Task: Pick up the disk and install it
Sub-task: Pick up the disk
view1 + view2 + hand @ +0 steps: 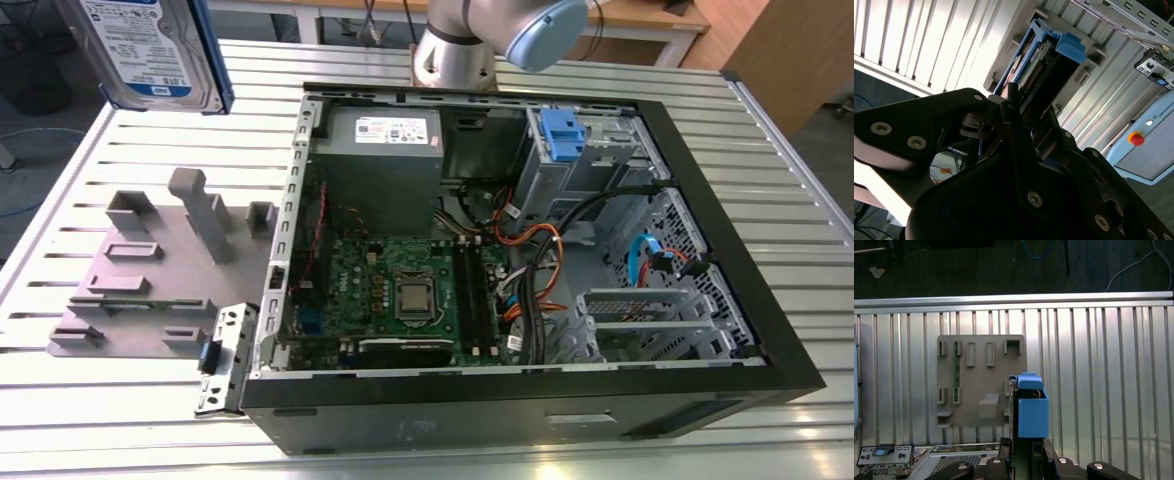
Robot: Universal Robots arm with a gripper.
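You see the disk [144, 50] upper left of the exterior view, clamped in the gripper [1026, 460] (jaws closed on its edges), lifted over the slatted aluminium table [120, 400]; dark floor [979, 265] beyond.

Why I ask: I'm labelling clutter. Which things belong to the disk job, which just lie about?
Job: disk, held in the gripper; open computer case; blue-latched drive cage.
Lying about: grey holder plate; metal bracket beside the case.
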